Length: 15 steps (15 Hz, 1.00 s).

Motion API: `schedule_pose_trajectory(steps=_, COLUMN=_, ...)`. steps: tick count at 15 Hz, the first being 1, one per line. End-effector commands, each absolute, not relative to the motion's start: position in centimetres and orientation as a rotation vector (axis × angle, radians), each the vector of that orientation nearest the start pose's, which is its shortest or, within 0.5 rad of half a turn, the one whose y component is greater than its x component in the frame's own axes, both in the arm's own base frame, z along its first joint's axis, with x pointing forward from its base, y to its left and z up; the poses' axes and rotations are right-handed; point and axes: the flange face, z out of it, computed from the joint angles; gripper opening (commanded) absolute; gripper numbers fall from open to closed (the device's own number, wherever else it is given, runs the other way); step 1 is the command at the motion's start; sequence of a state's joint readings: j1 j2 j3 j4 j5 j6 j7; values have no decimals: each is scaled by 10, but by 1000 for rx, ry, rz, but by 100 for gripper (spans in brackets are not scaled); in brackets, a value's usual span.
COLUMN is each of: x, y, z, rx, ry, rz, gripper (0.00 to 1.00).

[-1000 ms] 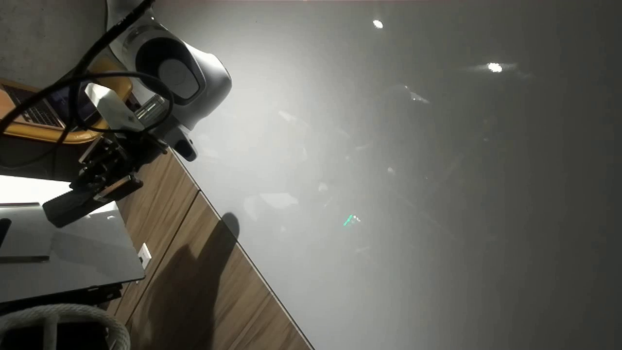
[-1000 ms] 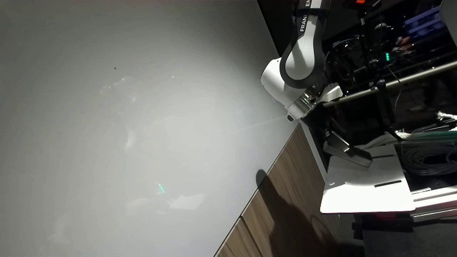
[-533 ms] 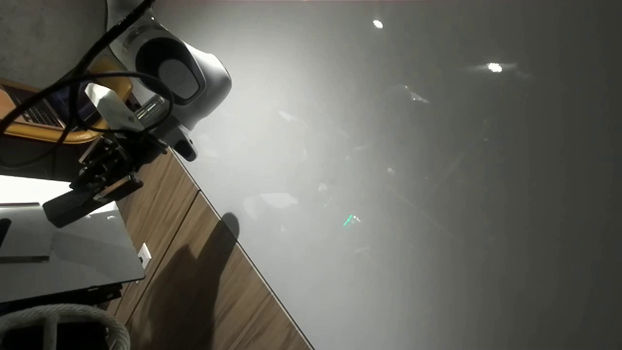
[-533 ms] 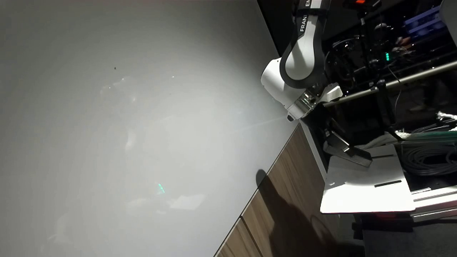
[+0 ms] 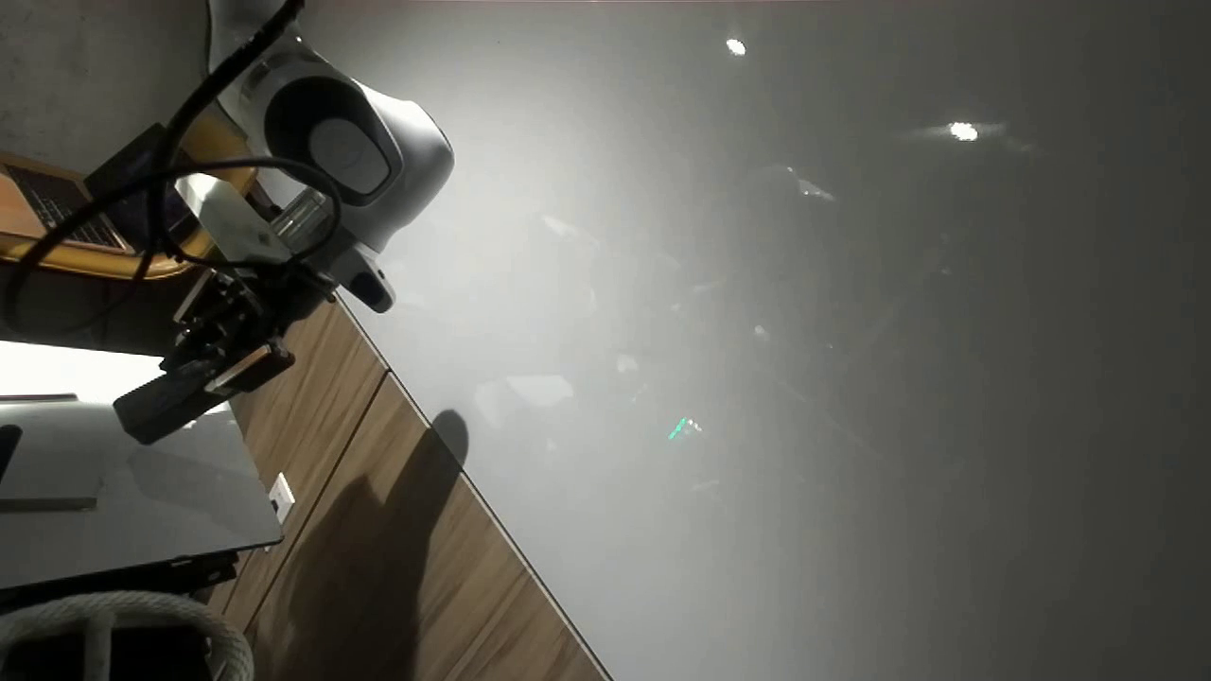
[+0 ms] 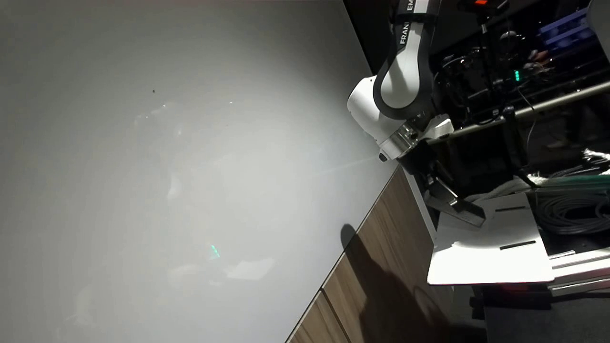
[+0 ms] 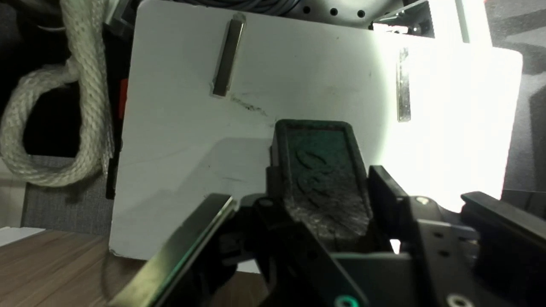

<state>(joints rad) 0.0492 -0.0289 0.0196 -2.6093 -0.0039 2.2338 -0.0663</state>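
Carrying dark block [image 7: 320,170], tool [image 7: 326,185] edged toward panelling [image 5: 473,577]

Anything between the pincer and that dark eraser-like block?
Nothing visible: the pincer is closed on the eraser-like block, its fingers against both sides. The white panel shows behind them in the wrist view.
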Motion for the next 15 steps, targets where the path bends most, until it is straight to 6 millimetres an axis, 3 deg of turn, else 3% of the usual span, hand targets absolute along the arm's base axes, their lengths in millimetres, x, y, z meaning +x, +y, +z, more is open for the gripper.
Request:
schedule_pose_trajectory(steps=1, x=399, y=21, z=233, rx=-3078, ry=-239, rz=519, gripper=28)
schedule_pose_trajectory(steps=10, x=396, y=13, z=211, rx=-3049, ry=-209, rz=613, gripper=28)
schedule_pose_trajectory(steps=14, x=399, y=14, z=211, rx=-3050, ry=-210, rz=603, gripper=28)
schedule_pose_trajectory(steps=15, x=399, y=14, z=211, rx=-3052, ry=-212, rz=601, gripper=35)
